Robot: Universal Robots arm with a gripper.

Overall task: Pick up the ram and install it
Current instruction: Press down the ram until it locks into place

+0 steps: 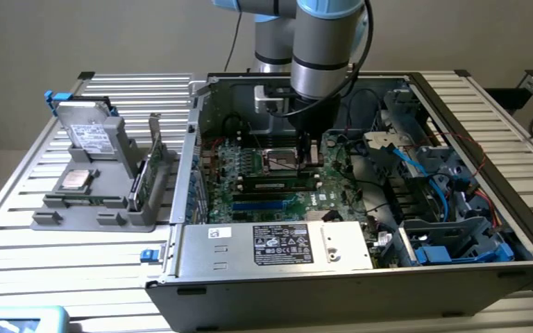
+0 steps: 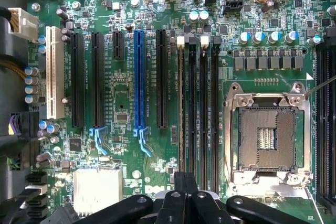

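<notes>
A: Nearest the lens, the end effector (image 2: 184, 200): black fingers together, above the motherboard (image 2: 131, 161). White "DELL" lettering beside it.

B: The ram (image 1: 276, 185)?

A: Lying in a slot, exterior view centre. Labelled power supply (image 1: 280, 244) at lower centre; text unreadable.

A deep green motherboard (image 2: 173, 3) is seen, dotted with silver-topped capacitors. One long slot (image 2: 138, 82) is coloured bright blue among black neighbours, and a white slot (image 2: 51, 72) is set beside them. The socket frame (image 2: 266, 135) is finished in bare silver. The computer case (image 1: 341, 291) is painted dark grey (its label is white). Pale blue bands are shown on the silver robot arm (image 1: 318, 41).
</notes>
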